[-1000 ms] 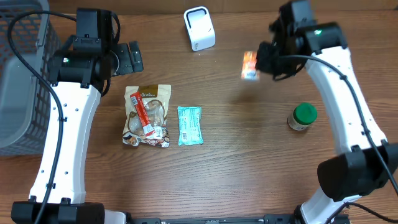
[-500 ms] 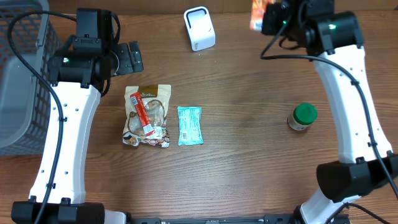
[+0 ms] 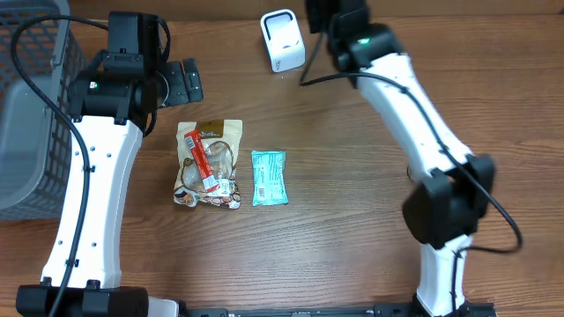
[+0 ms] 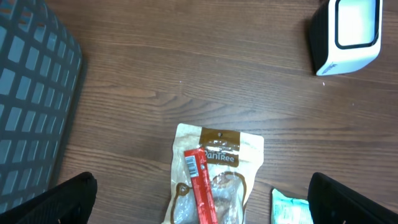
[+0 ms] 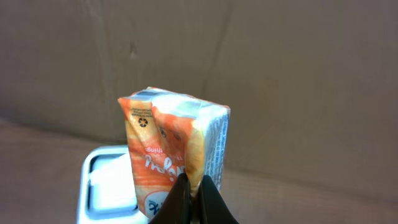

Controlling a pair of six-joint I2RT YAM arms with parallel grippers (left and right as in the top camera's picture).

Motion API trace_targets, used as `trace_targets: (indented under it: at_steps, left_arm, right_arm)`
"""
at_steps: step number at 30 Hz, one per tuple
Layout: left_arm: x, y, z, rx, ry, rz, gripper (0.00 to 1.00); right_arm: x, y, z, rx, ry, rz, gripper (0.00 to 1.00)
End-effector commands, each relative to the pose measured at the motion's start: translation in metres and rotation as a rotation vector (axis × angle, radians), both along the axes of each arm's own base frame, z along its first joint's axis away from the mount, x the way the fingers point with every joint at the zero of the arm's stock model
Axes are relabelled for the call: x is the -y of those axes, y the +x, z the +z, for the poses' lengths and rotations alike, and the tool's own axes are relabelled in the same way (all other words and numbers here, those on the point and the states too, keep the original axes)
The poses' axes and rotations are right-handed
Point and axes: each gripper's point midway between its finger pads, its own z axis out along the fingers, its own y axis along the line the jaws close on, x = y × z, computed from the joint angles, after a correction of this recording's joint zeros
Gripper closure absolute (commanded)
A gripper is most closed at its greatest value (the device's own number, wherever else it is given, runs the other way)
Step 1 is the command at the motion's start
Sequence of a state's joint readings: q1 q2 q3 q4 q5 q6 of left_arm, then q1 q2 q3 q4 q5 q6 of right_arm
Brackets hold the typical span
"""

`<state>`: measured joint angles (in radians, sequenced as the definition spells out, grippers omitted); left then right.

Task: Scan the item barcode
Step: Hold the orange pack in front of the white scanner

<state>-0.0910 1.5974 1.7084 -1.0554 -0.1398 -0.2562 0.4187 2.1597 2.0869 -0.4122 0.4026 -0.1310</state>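
Grey basket (image 3: 26, 88) at left — brown pouch (image 3: 225, 158) beside teal packet (image 3: 269, 177)

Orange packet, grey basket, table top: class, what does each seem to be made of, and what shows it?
Orange packet: probably thin plastic film, slightly glossy; creased, with a folded sealed end. Grey basket: likely moulded plastic, matte; even grid of openings. Table top: wood or wood-look laminate; grain lines show, which one is unclear.
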Motion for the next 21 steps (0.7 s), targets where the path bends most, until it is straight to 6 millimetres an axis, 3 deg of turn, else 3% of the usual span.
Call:
trace_targets:
  at_steps: [1,7,14,21]
  left_arm:
    - [-0.002,0.002,0.005,0.014,-0.002,0.017,0.0]
    - [-0.002,0.002,0.005,0.014,-0.002,0.017,0.0]
    - [-0.002,0.002,0.005,0.014,-0.002,0.017,0.0]
    - [-0.002,0.002,0.005,0.014,-0.002,0.017,0.0]
  right_arm:
    - [-0.003,0.014,-0.019,0.032,-0.193,-0.007,0.96]
    - [-0.025,0.034,-0.066,0.044,-0.388,0.078,0.96]
    - [-0.038,0.043,-0.109,0.018,-0.55,0.174,0.96]
    - [-0.055,0.041,-0.124,0.02,-0.712,0.271,0.96]
